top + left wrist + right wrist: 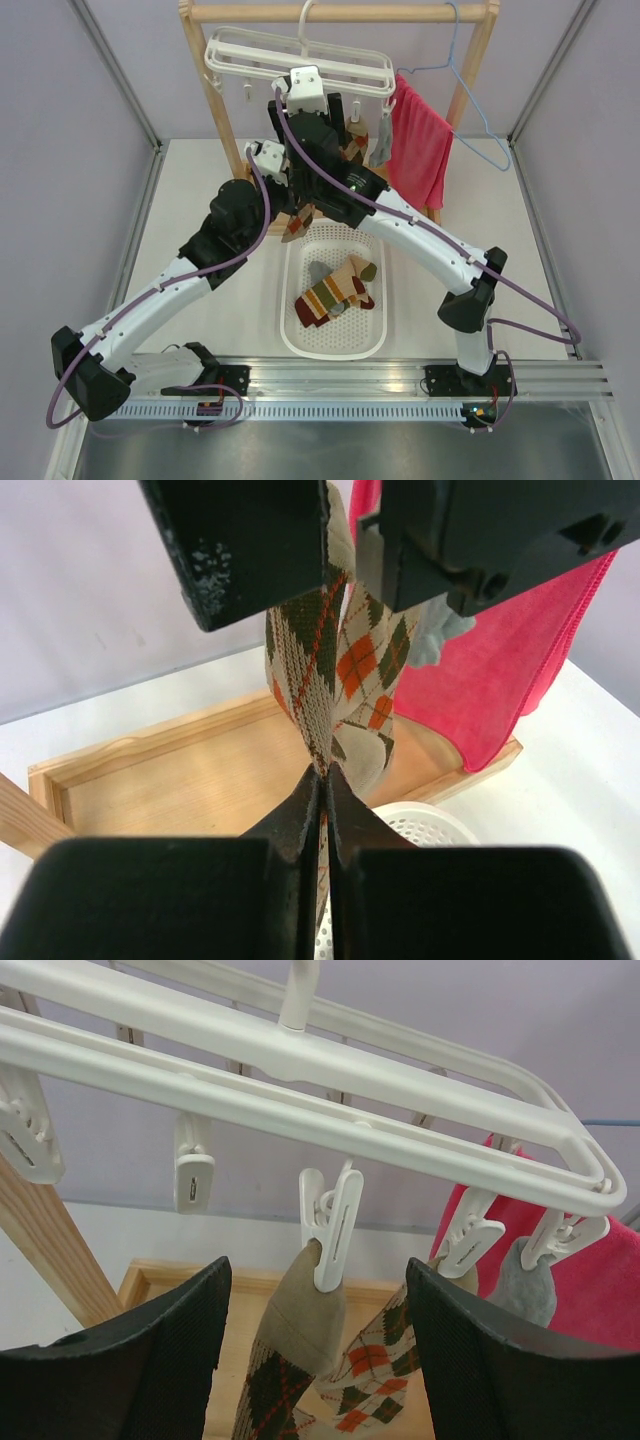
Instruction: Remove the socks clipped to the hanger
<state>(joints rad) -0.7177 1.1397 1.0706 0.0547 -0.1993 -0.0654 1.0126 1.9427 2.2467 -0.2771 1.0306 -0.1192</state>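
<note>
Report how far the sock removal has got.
Done: brown-olive-red striped socks and a grey sock lie in the white plastic basket. In hand: the left hand pinches a brown argyle sock; the open right hand brackets its white clip. Left: that sock, another argyle sock and a clipped grey sock on the white plastic hanger.

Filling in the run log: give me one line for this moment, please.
left gripper: shut on argyle sock | right gripper: open at clip | basket: holds striped socks
</note>
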